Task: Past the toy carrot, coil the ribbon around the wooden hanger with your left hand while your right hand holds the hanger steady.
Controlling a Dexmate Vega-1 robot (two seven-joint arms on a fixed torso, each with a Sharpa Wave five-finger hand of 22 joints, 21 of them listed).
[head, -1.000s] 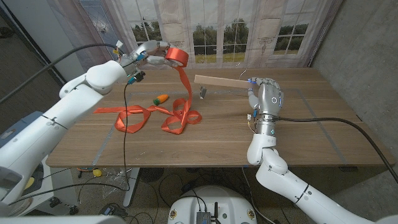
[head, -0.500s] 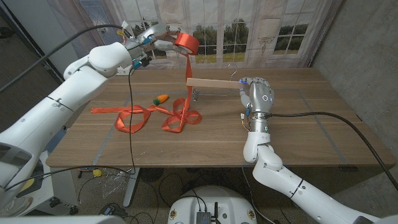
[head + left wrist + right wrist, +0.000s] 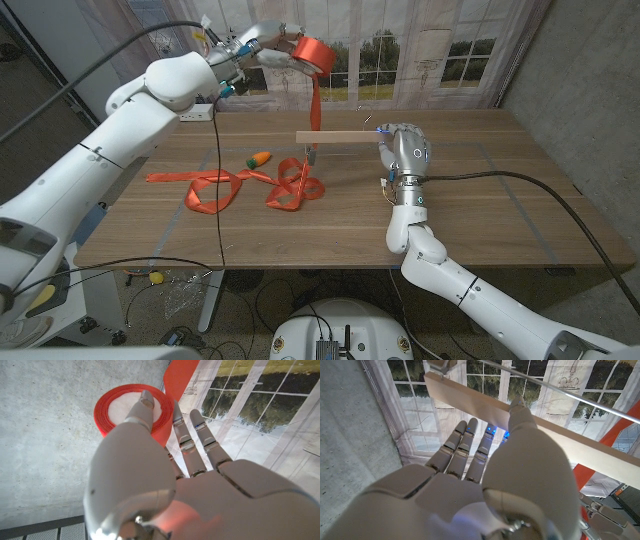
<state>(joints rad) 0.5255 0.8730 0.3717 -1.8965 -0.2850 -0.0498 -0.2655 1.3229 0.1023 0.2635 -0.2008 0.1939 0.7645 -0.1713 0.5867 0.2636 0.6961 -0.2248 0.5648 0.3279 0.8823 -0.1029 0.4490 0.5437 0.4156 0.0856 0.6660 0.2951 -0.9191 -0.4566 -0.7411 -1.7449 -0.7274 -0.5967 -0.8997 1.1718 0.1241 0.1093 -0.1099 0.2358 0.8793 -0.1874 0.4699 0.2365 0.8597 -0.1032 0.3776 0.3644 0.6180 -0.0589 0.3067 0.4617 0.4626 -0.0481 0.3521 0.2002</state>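
Observation:
My left hand point(image 3: 268, 52) holds the orange-red ribbon spool point(image 3: 311, 50) high above the table's far side; its fingers point(image 3: 150, 415) press on the spool point(image 3: 131, 407). A ribbon strand point(image 3: 314, 100) hangs from the spool down to loose loops point(image 3: 292, 188) on the table. My right hand point(image 3: 405, 152) grips one end of the wooden hanger point(image 3: 335, 139), held level above the table; the bar point(image 3: 530, 427) crosses its fingers point(image 3: 470, 445). The ribbon hangs by the bar's free end. The toy carrot point(image 3: 259, 158) lies left of the loops.
More ribbon loops and a long tail point(image 3: 195, 180) trail left across the wooden table point(image 3: 500, 200). A small metal clip point(image 3: 308, 153) hangs under the hanger's free end. Curtains and windows point(image 3: 400, 50) stand behind the table.
My left hand has lifted the spool higher and carried it right, over the hanger's free end. My right hand has shifted the hanger left and levelled it.

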